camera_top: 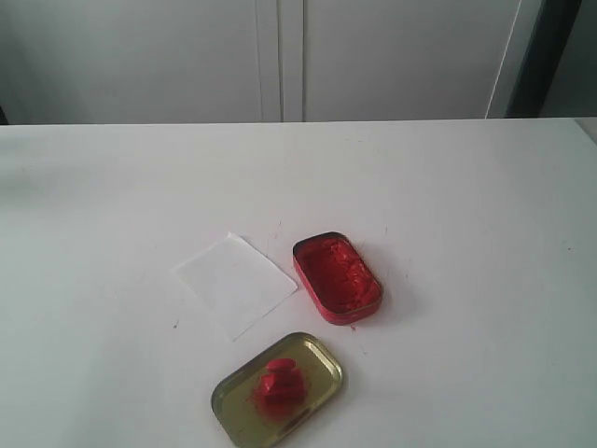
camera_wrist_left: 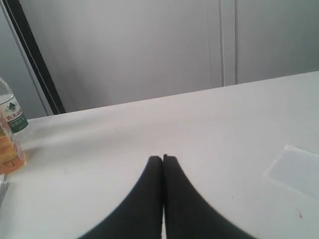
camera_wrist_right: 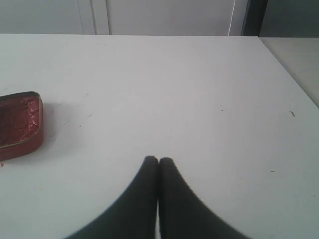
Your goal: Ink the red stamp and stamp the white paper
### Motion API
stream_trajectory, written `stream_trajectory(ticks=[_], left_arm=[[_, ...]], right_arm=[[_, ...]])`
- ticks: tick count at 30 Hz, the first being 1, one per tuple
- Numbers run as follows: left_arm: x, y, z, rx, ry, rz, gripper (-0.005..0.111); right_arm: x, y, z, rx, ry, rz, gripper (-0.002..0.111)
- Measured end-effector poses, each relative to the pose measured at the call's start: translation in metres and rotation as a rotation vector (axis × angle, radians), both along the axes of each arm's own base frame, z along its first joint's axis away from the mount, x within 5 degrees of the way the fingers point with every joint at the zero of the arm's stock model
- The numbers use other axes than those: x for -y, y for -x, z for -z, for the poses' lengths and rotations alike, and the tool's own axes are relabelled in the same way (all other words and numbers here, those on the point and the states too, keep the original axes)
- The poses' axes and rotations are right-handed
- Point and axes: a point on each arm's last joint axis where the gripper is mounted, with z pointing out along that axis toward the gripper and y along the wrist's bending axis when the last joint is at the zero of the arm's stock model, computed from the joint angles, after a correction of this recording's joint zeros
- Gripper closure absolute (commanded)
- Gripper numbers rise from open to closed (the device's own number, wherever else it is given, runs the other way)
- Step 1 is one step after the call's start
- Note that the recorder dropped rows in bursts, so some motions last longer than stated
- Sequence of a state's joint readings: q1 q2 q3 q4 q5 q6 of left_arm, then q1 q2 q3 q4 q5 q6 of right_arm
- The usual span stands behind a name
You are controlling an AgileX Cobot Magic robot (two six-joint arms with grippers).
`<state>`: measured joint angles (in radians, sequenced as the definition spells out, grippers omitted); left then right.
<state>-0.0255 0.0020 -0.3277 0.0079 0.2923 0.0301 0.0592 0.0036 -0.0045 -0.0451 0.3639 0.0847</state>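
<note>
Although neither arm shows in the exterior view, you can confirm both from their wrist cameras: the left gripper [camera_wrist_left: 163,159] has its two dark fingers pressed together with nothing between them, and the right gripper [camera_wrist_right: 158,160] is likewise closed and empty, each looking out over bare white table [camera_top: 448,187]. I judge this a parked posture, clear of the work so that the layout is unobstructed; no step of the task shows as begun. The red stamp [camera_top: 280,381] lies inside the gold lid [camera_top: 320,362], nearest the exterior camera, apparently so that its inked face soils the lid and not the tabletop. The red ink tin [camera_top: 338,277] stands open just beyond the lid, and the white paper [camera_top: 235,283] lies flat just beside the tin on its left, close but, as far as I can tell, not touching it. All three sit grouped between the two arms' sides, which I take to keep the picking, inking and stamping moves short. Note the limits. The stamp merges with a red smear in the lid, so you cannot tell handle from base, nor which way it lies; plan the grasp with caution. The paper looks blank, but it is pale against the table and is cut off by the frame in the left wrist view. The right wrist view shows only one end of the tin. A bottle [camera_wrist_left: 12,112] appears cropped in the left wrist view; its place relative to the work I cannot fix.
</note>
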Motion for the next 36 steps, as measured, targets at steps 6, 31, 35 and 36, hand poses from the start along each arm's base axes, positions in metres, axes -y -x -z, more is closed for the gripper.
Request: stream_trajectory(ticks=[6,31,35,36], left_arm=[[0.001,0.013,-0.02,-0.104,-0.053,0.018,0.107],[0.012,-0.049,0.006,-1.234,-0.034,0.174,0.107],[0.016,-0.057,0.01,-1.286,-0.005,0.208,0.107],[0.018,-0.059,0.011,-1.293,0.012,0.226,0.107]], right_arm=[[0.0,0.0,0.0,0.0,0.0,0.0,0.108],[0.0,0.0,0.0,0.0,0.0,0.0,0.108],[0.0,0.0,0.0,0.0,0.0,0.0,0.108],[0.0,0.0,0.0,0.0,0.0,0.0,0.108]])
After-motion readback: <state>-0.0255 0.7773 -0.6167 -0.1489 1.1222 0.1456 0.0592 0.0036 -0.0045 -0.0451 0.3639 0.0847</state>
